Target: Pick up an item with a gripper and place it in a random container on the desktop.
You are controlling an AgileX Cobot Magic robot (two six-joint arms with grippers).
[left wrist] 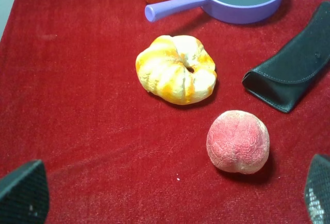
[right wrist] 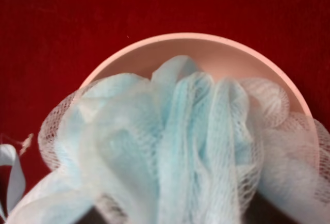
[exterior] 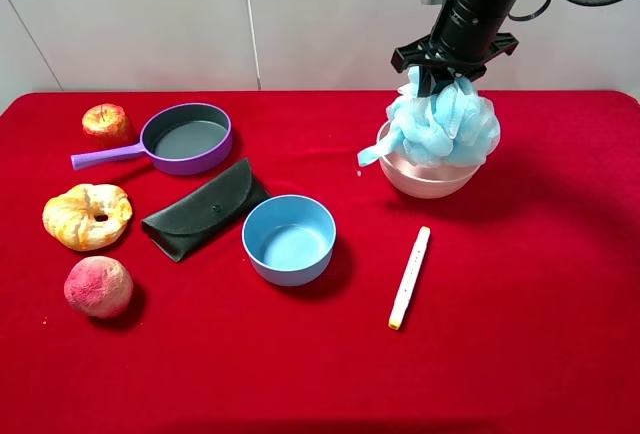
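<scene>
The fluffy light blue pouf (exterior: 445, 124) hangs from my right gripper (exterior: 440, 76) and rests in the top of the pale pink bowl (exterior: 425, 182) at the back right of the red desktop (exterior: 520, 284). The gripper's jaws are closed into the pouf's top. In the right wrist view the pouf (right wrist: 170, 146) fills the lower frame over the bowl's rim (right wrist: 206, 46), and its cord (right wrist: 13, 177) trails over the side. The fingers are hidden by mesh there. My left gripper (left wrist: 170, 195) is open and empty, well above the cloth at the left, outside the high view.
A blue bowl (exterior: 289, 239) sits mid-table with a white marker (exterior: 409, 276) to its right. A black case (exterior: 205, 209), purple pan (exterior: 186, 138), apple (exterior: 106, 122), yellow pastry (exterior: 87, 216) and peach (exterior: 98, 286) lie at the left.
</scene>
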